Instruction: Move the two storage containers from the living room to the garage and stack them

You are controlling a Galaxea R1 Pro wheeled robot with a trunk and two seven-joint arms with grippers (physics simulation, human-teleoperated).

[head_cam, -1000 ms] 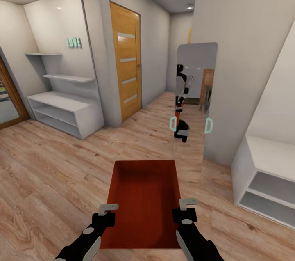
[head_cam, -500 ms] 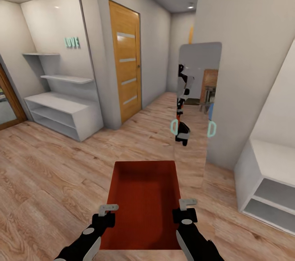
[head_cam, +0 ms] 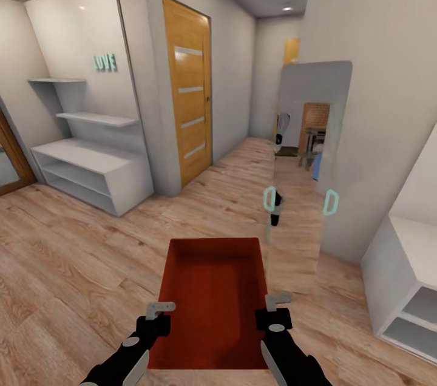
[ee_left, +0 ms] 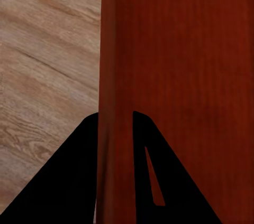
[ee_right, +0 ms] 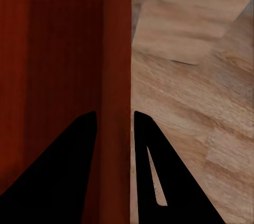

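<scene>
I hold one orange-red storage container (head_cam: pixel 212 298) level in front of me, above the light wood-plank floor (head_cam: pixel 73 264). It is a lidless bin with low walls and a ribbed bottom. My left gripper (head_cam: pixel 159 315) is shut on its left wall and my right gripper (head_cam: pixel 276 308) on its right wall. In the left wrist view the container (ee_left: pixel 185 65) has its wall pinched in the left gripper (ee_left: pixel 115 129). The right wrist view shows the container (ee_right: pixel 53 49) with its wall clamped in the right gripper (ee_right: pixel 114 129).
I am in a hallway. A wooden panel door (head_cam: pixel 191 101) is ahead on the left, beside a white shelf unit (head_cam: pixel 91 170). A tall mirror (head_cam: pixel 309 192) leans on the right wall, with a white cabinet (head_cam: pixel 413 277) further right. The corridor (head_cam: pixel 258 152) runs on ahead.
The whole view has shifted: the mirror and white cabinet slid to the right and the corridor opened up, so the camera moved. The container stays held the same way in both grippers.
</scene>
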